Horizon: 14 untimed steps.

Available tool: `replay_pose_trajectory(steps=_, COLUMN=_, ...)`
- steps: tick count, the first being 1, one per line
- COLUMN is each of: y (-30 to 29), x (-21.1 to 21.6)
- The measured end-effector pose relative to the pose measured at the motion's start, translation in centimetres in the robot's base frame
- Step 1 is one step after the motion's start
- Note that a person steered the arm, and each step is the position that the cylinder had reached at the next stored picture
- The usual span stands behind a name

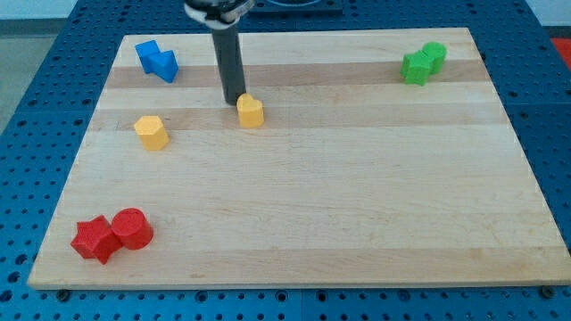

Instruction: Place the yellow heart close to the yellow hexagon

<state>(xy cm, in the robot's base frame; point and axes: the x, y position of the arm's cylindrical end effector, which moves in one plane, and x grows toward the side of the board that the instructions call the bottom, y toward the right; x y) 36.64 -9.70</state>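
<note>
Two yellow blocks lie in the upper left part of the wooden board point(357, 205). One yellow block point(251, 111), which looks like the heart, sits near the view's top centre. The other yellow block point(152, 132), which looks like the hexagon, lies further to the view's left and slightly lower. The two are well apart. My tip point(234, 101) stands just left of and slightly above the heart-like block, at or very near its edge, on the side facing the hexagon-like block. The dark rod rises from it to the view's top.
Two blue blocks point(157, 60) sit together at the top left. Two green blocks point(423, 62) sit together at the top right. A red star-like block point(95, 238) and a red round block point(132, 228) touch at the bottom left.
</note>
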Motion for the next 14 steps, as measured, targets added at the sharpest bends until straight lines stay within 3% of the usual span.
replay_pose_trajectory(steps=1, y=-0.7, x=4.1)
replay_pose_trajectory(steps=2, y=-0.7, x=2.9)
replay_pose_trajectory(steps=4, y=0.9, x=-9.6)
replay_pose_trajectory(steps=6, y=6.2, x=-2.3)
replay_pose_trajectory(steps=8, y=7.3, x=4.4)
replay_pose_trajectory(steps=14, y=4.3, x=4.2)
